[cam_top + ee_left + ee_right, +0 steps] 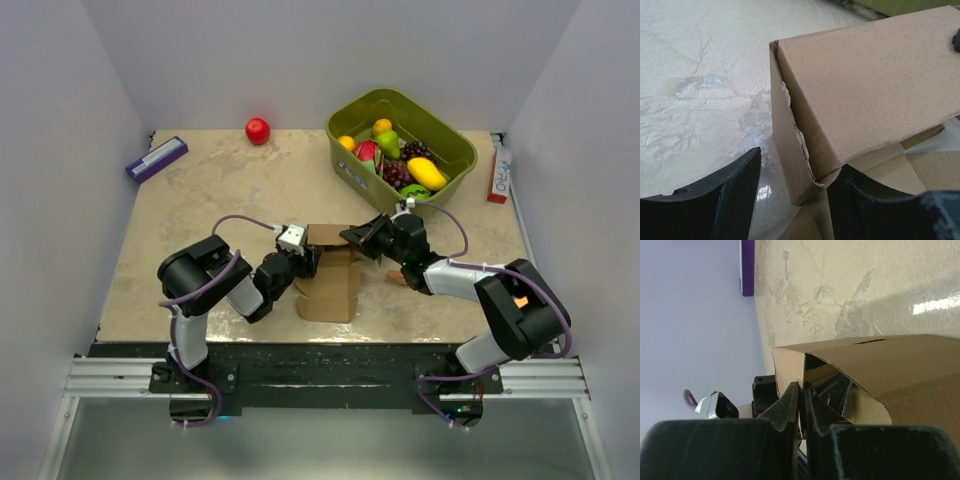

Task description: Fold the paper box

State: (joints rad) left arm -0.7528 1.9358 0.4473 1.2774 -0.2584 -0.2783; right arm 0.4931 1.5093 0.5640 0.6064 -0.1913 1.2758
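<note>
The paper box [329, 285], a plain brown cardboard cut-out partly folded up, sits on the beige mottled tabletop [215, 195] near its front edge, in the middle between the two arms. Its long axis runs from the near edge towards the far wall. The near end is a flap lying flat on the tabletop, and the far end is raised into a hollow shell.

In the left wrist view, one side wall [790, 155] stands upright with a broad panel [870, 85] sloping over it. The seam between them gapes a little at the corner. More flaps lie flat beside the wall at the lower right.

The left pincer [305, 258] reaches in from the left. Its black fingers [720, 200] stand apart and straddle the lower corner of that upright wall, with a sliver of tabletop showing between the outer finger and the cardboard.

The right pincer [357, 237] comes from the right at the raised far end. Its fingers [787, 405] are pressed almost together on the thin edge of a cardboard panel, beside the shell's dark opening.

Well behind the box on the right is an olive-green plastic bin [452, 137] filled with toy fruit. A small red ball-shaped fruit [258, 130] lies near the far edge. A purple-and-white flat box [157, 158] rests by the left wall, and a red-and-white slim box [498, 172] lies along the right wall.
</note>
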